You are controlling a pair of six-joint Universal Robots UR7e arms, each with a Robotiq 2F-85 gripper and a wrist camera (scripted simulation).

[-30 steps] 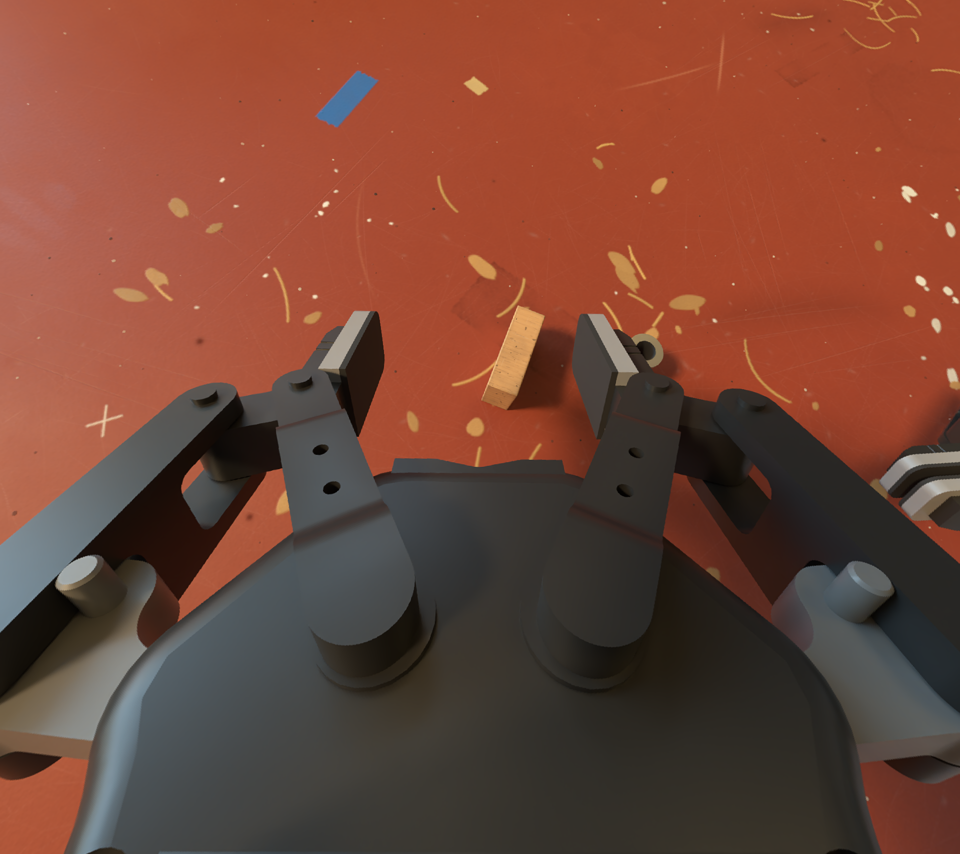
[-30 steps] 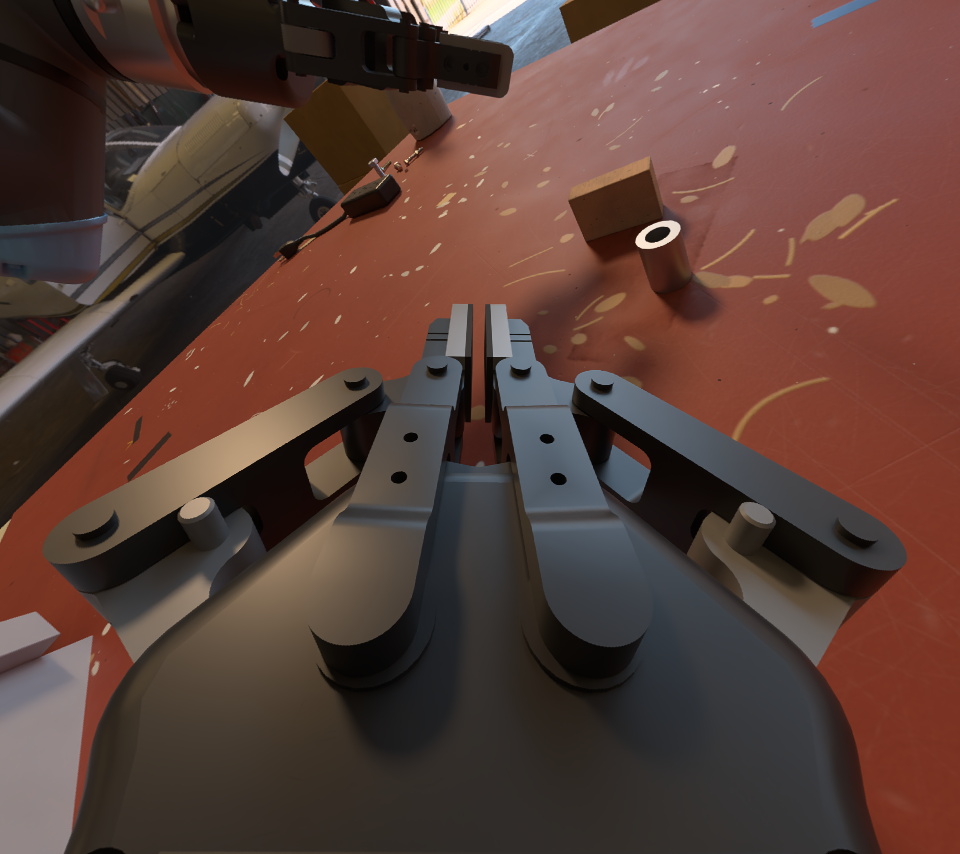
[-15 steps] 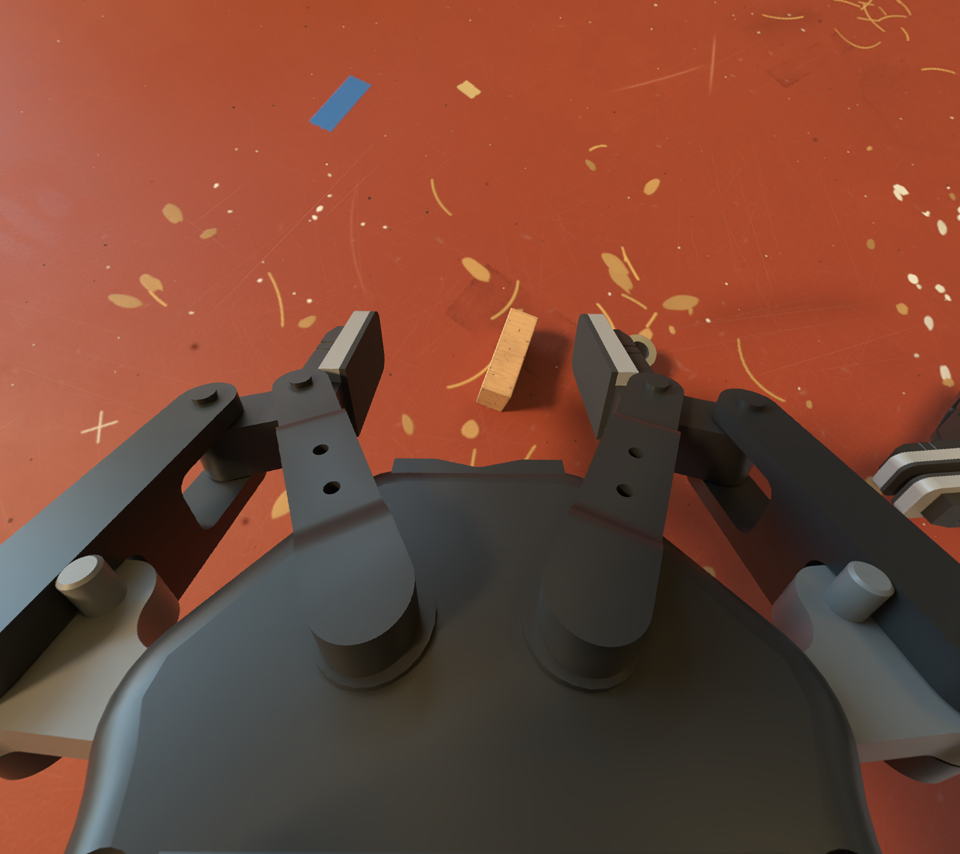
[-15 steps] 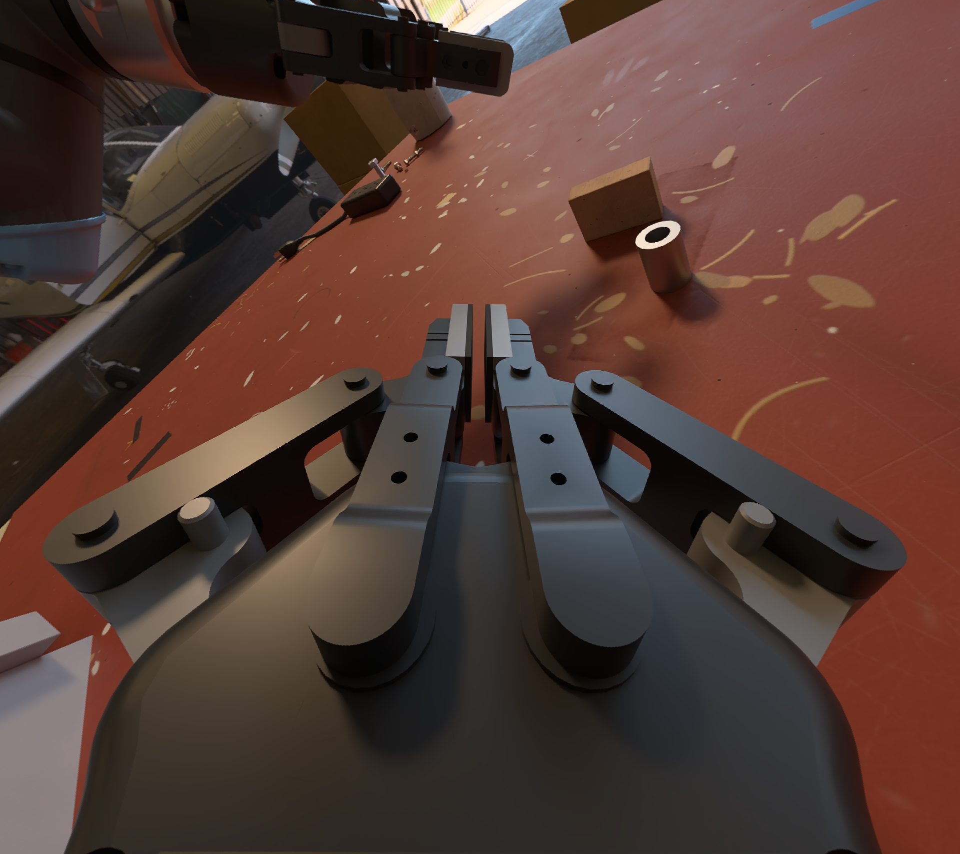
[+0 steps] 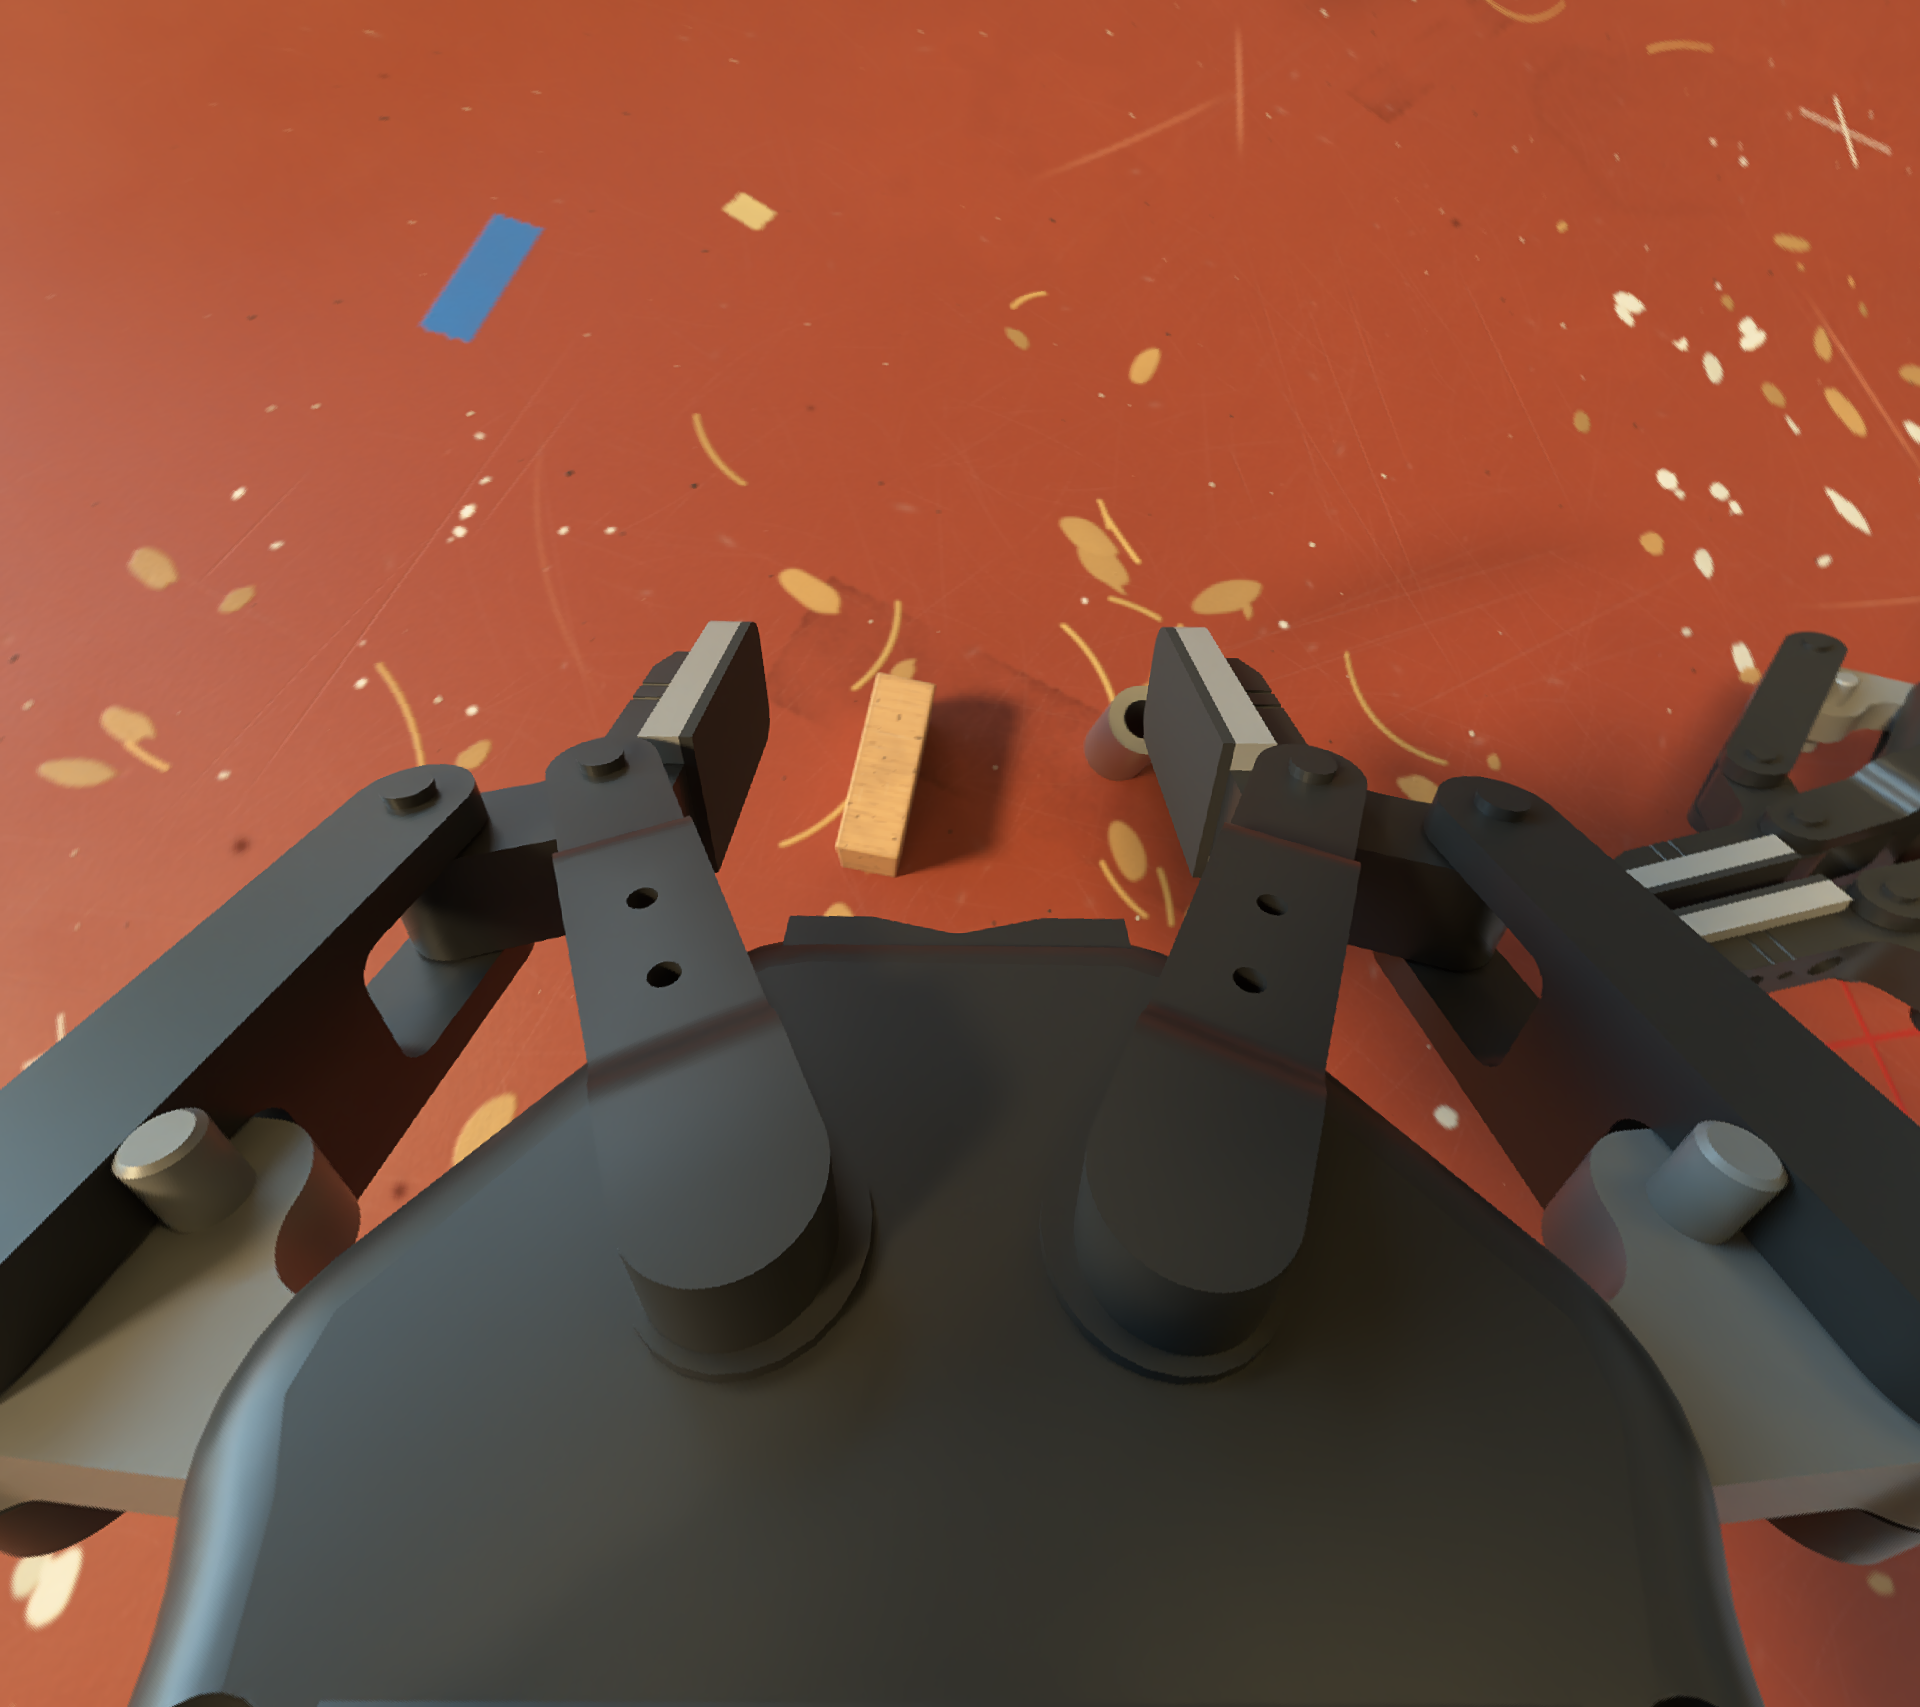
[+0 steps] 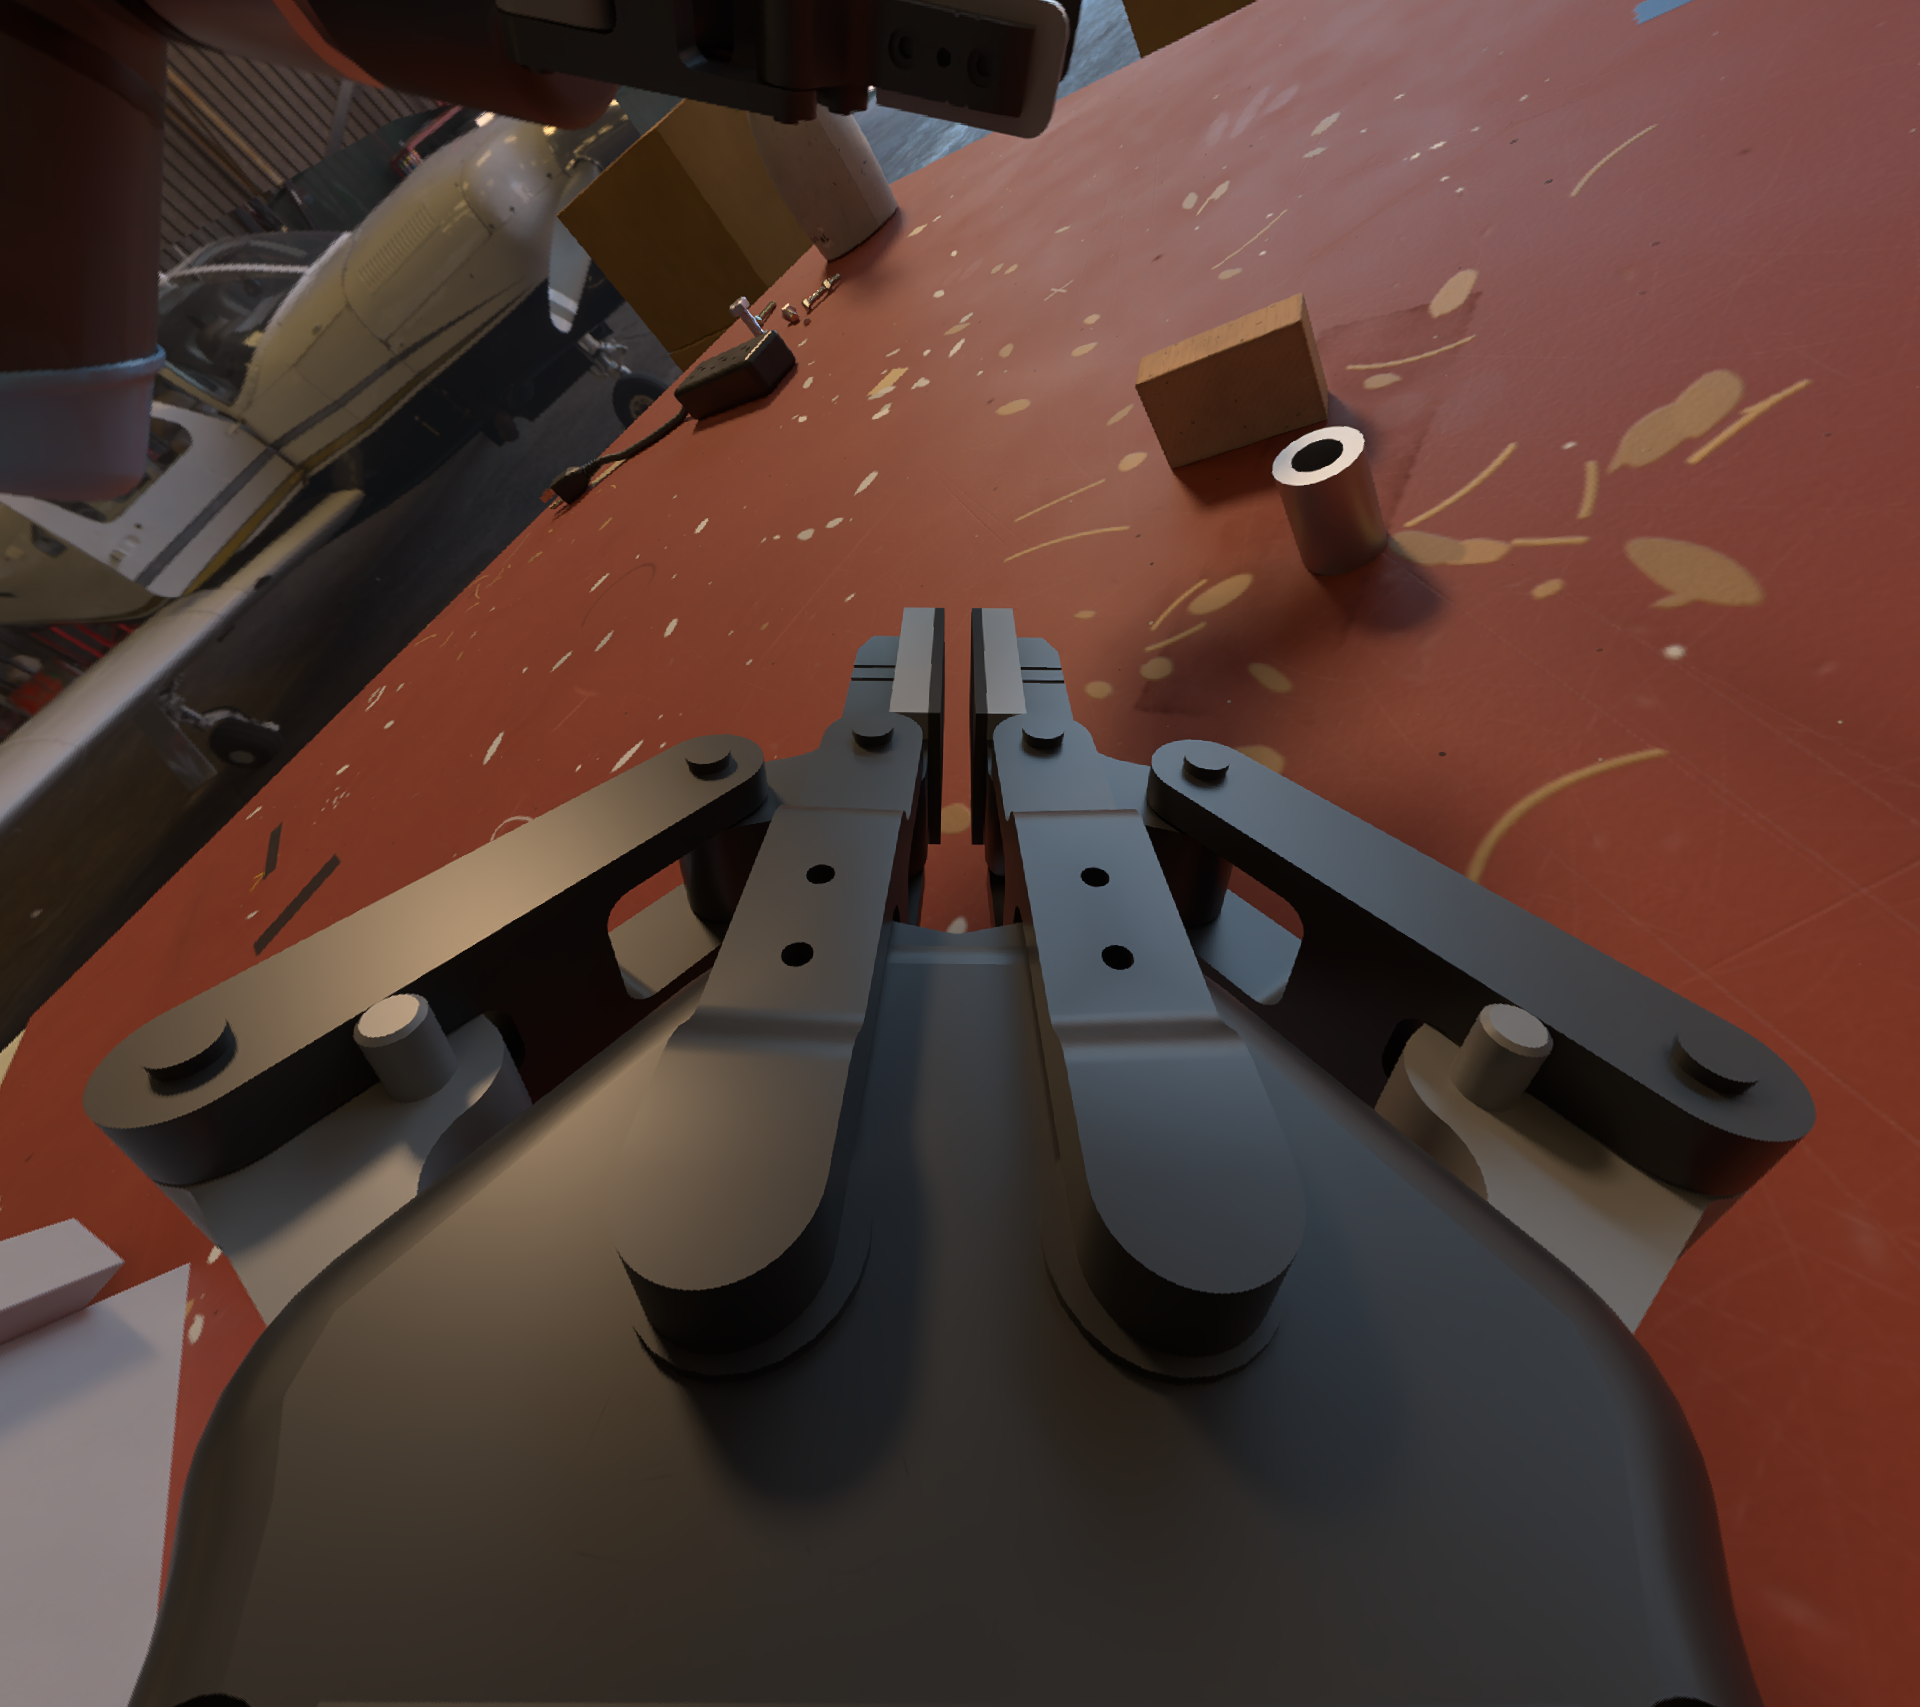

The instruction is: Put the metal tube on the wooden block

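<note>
A small wooden block (image 5: 885,774) lies on the red table (image 5: 935,151), below and between my open left gripper's (image 5: 961,701) fingers. The metal tube (image 5: 1117,735) stands upright just right of the block, partly hidden behind the right finger (image 5: 1195,722). In the right wrist view the block (image 6: 1231,377) and the tube (image 6: 1330,504) stand close together, ahead and to the right of my right gripper (image 6: 957,660), which is shut and empty, low over the table. The left gripper (image 6: 883,36) hovers above them there.
A strip of blue tape (image 5: 480,277) lies far left on the table. The right gripper (image 5: 1756,888) shows at the right edge of the left wrist view. A black plug box with a cord (image 6: 727,379), cardboard boxes (image 6: 675,234) and a white block (image 6: 52,1268) sit by the table's edges.
My left gripper has moved right and forward over the table, so the block and tube sit more squarely between its fingers. The right gripper has stayed still and shut.
</note>
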